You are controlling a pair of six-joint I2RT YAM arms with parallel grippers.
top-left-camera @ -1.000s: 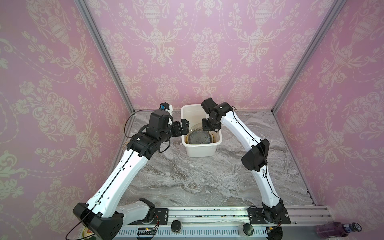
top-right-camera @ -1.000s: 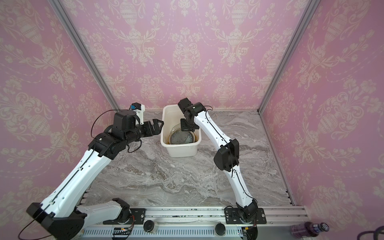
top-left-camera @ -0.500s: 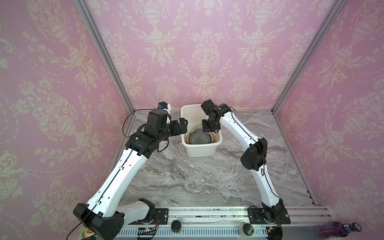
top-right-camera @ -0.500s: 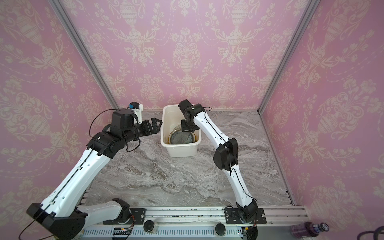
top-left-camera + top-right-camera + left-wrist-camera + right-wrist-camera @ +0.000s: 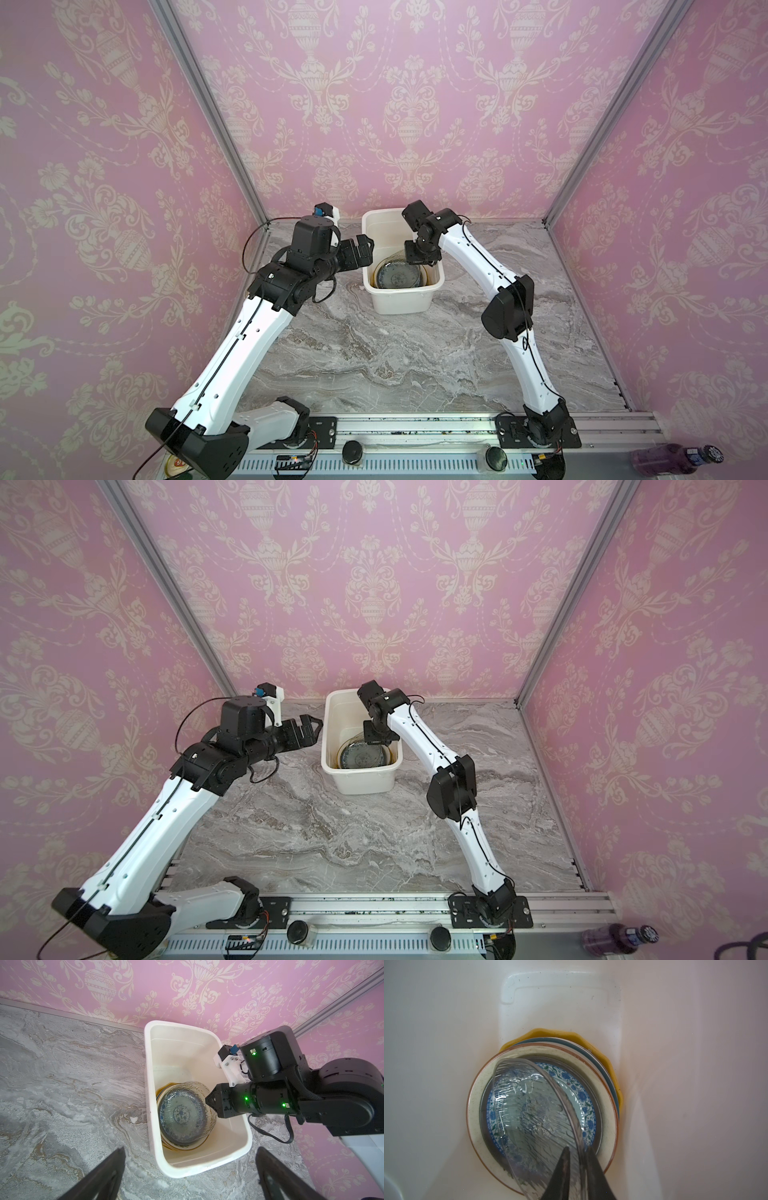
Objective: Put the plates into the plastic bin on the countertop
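All views checked: no legible text, brand, number or sign. The blue-patterned plate (image 5: 581,1093) beneath the right pincer (image 5: 578,1149) bears floral ornament only.

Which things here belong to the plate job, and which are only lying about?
Belong to the job: plastic bin; clear glass plate, tilted in it; stacked plates under it; right gripper astride the glass plate's rim; countertop.
Just lying about: purple bottle outside the front rail; pink wallpaper.
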